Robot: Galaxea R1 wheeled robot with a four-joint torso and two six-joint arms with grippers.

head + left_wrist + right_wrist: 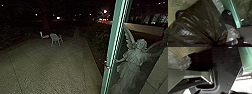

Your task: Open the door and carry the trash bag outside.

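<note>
from my left wrist i see the dark trash bag (199, 18) hanging near, its neck bunched into tight folds in the grip of the left gripper (215, 43); whether the right gripper is wide or narrow, i cannot tell. paving (50, 67) runs from near to far, with a pale chair (55, 38) far left and, on the right, a green frame (113, 45) with a winged statue (133, 60) just beside it.

No readable text or signs
</note>
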